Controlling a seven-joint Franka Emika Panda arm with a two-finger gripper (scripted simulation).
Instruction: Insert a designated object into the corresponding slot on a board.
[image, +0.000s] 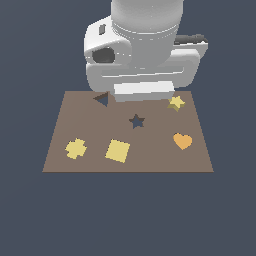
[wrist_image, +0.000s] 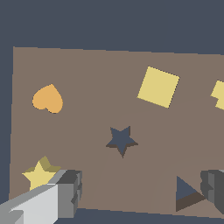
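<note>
The pale-yellow star block (image: 176, 103) lies on the brown board (image: 150, 150) near its far edge, at the exterior view's right. The dark star-shaped slot (image: 136, 121) is near the board's middle and empty. In the wrist view the star block (wrist_image: 40, 173) sits just outside one finger (wrist_image: 68, 192), not between the jaws. My gripper (wrist_image: 142, 190) is open and empty, above the board's far edge, with the slot (wrist_image: 122, 140) ahead of it. In the exterior view the arm's hand (image: 142, 70) hides the fingers.
On the board are a yellow cross (image: 76, 148), a yellow square (image: 117, 150), an orange heart (image: 182, 141) and a dark triangular hole (image: 102, 99). In the wrist view the triangular hole (wrist_image: 187, 193) is beside the other finger (wrist_image: 214, 190).
</note>
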